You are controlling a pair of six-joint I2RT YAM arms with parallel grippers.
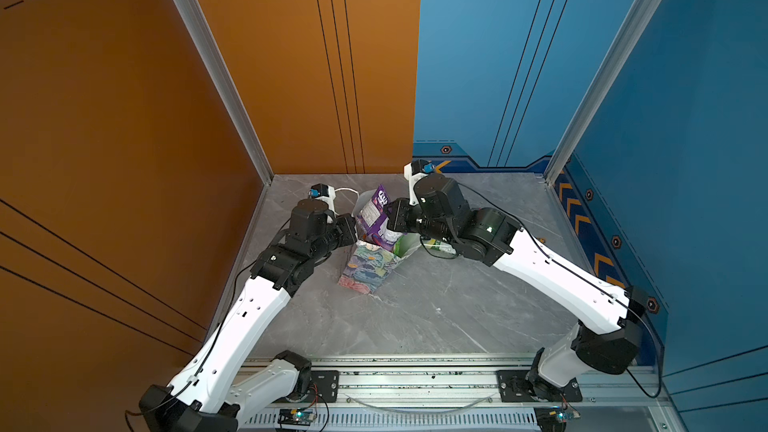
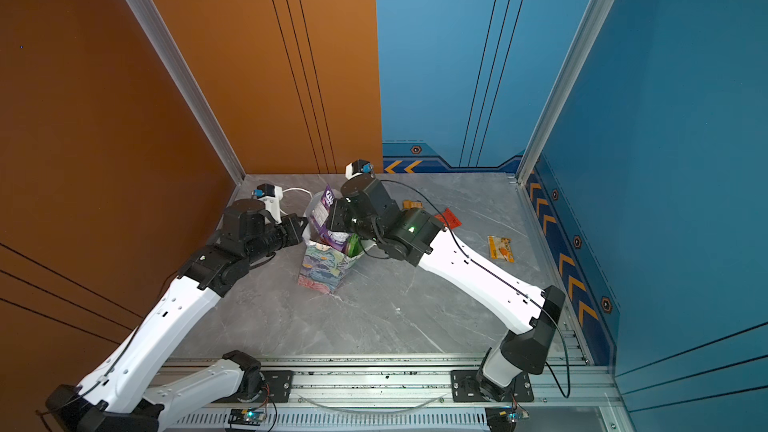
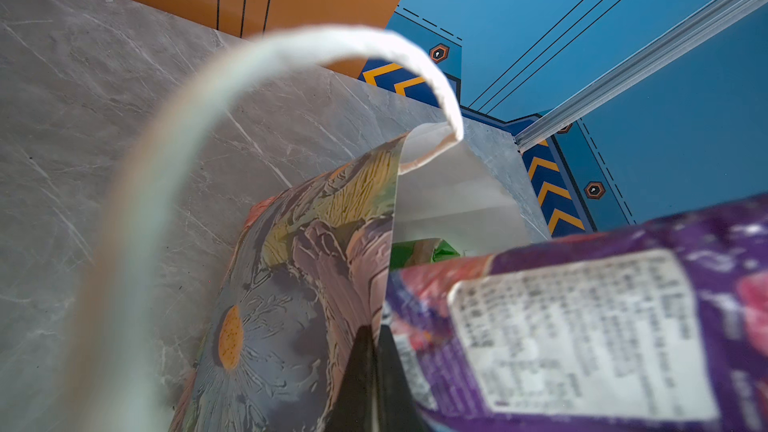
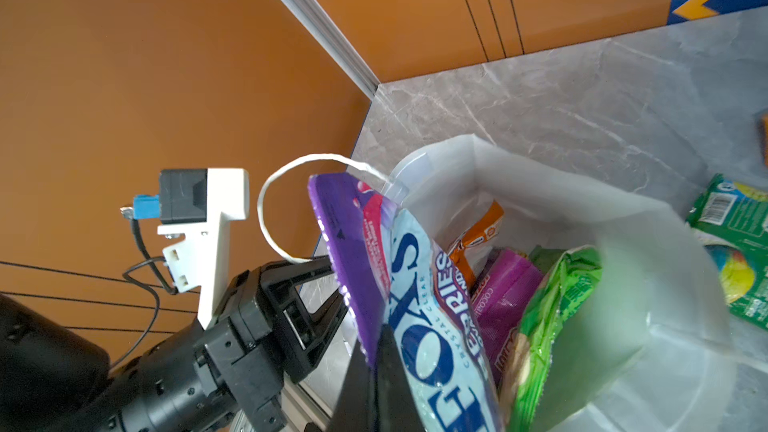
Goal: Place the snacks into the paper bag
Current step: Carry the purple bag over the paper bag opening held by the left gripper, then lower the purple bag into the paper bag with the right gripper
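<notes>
A: Tipping is the risk: the paper bag (image 1: 365, 268) looks light, and the tall purple packet (image 1: 376, 218), standing out of its mouth, could snag the rim and drag it over.

B: Agreed. The left gripper (image 3: 370, 351) reaches in level, pinching the bag's wall. The right gripper (image 4: 380, 351) angles down above the bag, clamped on that packet.

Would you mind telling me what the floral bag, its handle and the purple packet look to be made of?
The paper bag: printed paper, judging by its crisp fold and white inside. The handle: white twisted cord, likely paper or cotton. The purple packet: glossy plastic film, crinkled and reflective.
</notes>
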